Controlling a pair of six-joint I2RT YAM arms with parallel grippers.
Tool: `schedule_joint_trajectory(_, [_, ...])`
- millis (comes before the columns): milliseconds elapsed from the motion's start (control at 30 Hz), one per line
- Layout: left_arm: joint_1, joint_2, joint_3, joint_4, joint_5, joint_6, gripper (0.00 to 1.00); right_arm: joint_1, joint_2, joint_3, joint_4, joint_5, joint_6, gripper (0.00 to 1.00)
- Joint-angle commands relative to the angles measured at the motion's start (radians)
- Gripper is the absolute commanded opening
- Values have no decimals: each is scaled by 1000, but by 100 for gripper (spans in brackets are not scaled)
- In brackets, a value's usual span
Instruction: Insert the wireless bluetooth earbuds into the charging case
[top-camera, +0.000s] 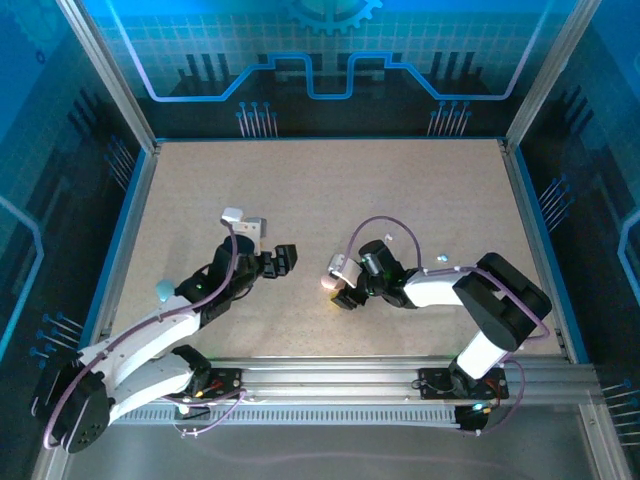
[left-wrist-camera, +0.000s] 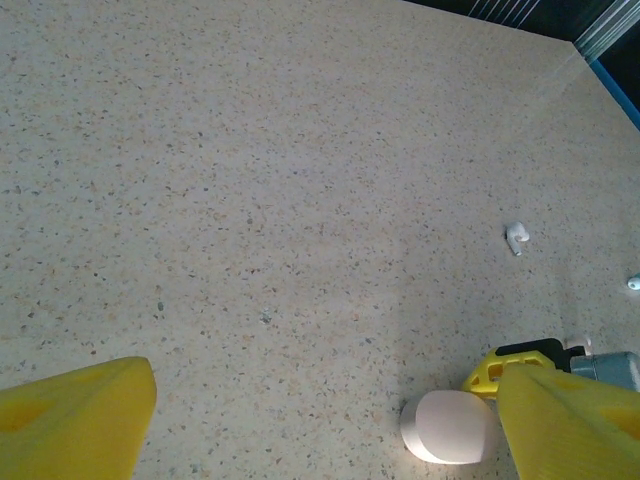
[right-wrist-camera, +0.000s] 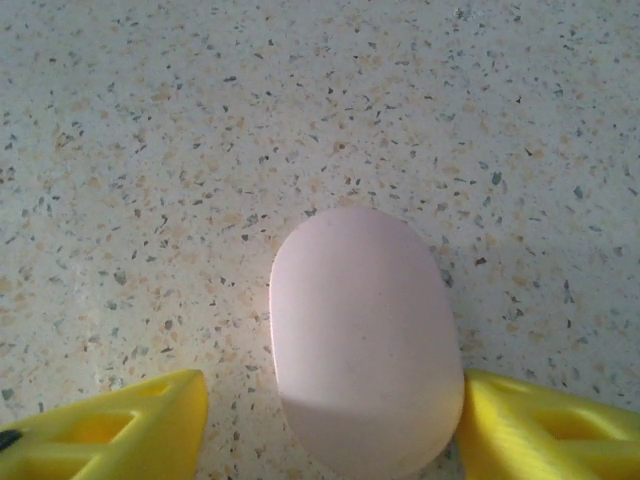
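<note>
Right gripper (right-wrist-camera: 335, 420) stands astride the pale pink, pill-shaped plastic charging case (right-wrist-camera: 360, 340), its yellow jaws partly spread. The right finger (right-wrist-camera: 530, 430) looks to be against the case's flank, while the left finger (right-wrist-camera: 120, 430) stands clear with bare speckled worktop (top-camera: 400, 180) between it and the shell. So nothing is pinched yet. The case lies flat near the middle of the worktop, and from the overhead view it sits just at the gripper's tips.

Left gripper (left-wrist-camera: 325, 400) hangs a little way off with its jaws spread wide and nothing between them. Its camera looks across at the case and, beyond it, at two of the tiny earbuds lying loose: a white plastic one (left-wrist-camera: 516, 237) and, near the frame edge, a light blue one (left-wrist-camera: 633, 283). Both are well apart from the case.

To my eye the step in hand is securing the case. Doing it well means centring first, since one finger meeting the shell ahead of the other would likely shove or spin that smooth, rounded body. Close gently across the narrow width, low on the shell, so it doesn't squirt out. I can't see a lid seam from here, so whether it needs opening I can't tell.
</note>
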Motion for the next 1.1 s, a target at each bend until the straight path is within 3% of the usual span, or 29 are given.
schedule_joint_trajectory(0, [12,21,-3,28,32,16,89,-15,27,31,-32,-48,-48,61])
schedule_joint_trajectory(167, [16,52,16,23,74,11,89,-16,43,41,-36,-48,-52,55])
schedule_joint_trajectory(433, [16,96,46,6,139,-8,89,-16,72,52,15,-47,-34,58])
schedule_joint_trajectory(700, [26,150,110,-76,207,-7,87,-18,82,60,16,-77,-33,43])
schedule_joint_trajectory(833, [31,173,124,-67,267,-20,86,-21,18,50,35,-93,9,40])
schedule_joint_trajectory(1067, [38,206,203,-71,443,-79,88,-73,-237,29,44,-151,114,40])
